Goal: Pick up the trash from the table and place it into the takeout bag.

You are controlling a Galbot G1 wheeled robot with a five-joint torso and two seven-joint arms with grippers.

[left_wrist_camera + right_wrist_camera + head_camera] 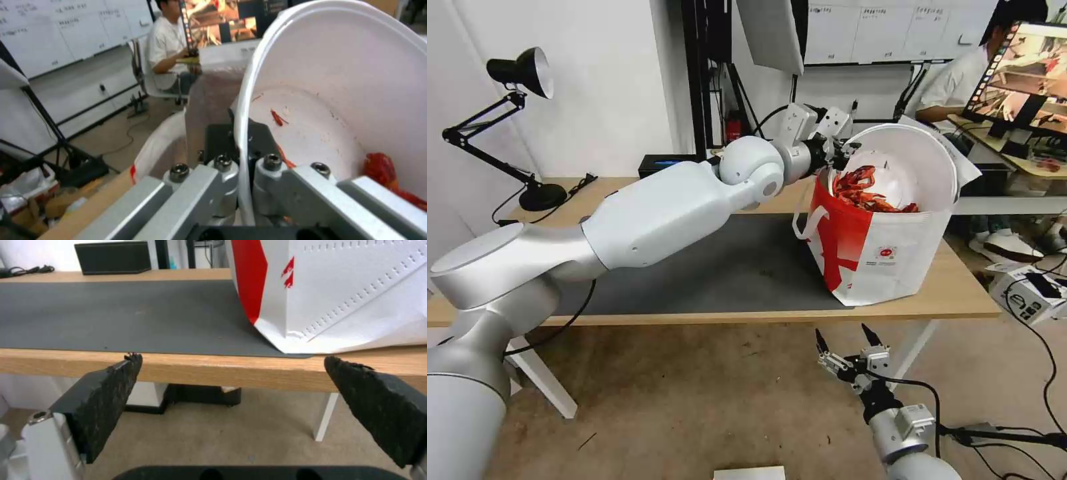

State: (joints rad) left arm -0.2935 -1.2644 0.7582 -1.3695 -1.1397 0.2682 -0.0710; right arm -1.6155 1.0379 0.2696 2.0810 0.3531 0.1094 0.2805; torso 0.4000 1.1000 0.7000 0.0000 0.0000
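- The left gripper (pixel 835 155), over the back of the table, pinches the rim of the round white plastic bowl (pixel 908 159), one finger on each side of the wall.
- The bowl is tipped on its side over the mouth of the red-and-white boxy takeout bag (pixel 872 250) — red shells (pixel 860 189) lie at its 8 o'clock, still inside the bowl.
- The bag stands on the light-wood table (pixel 954 293), at the dark grey mat's (pixel 720 267) 3 o'clock edge.
- The right gripper (pixel 850 349) hangs below the table's front edge at the bag's 6 o'clock — fingers spread apart, nothing between them.
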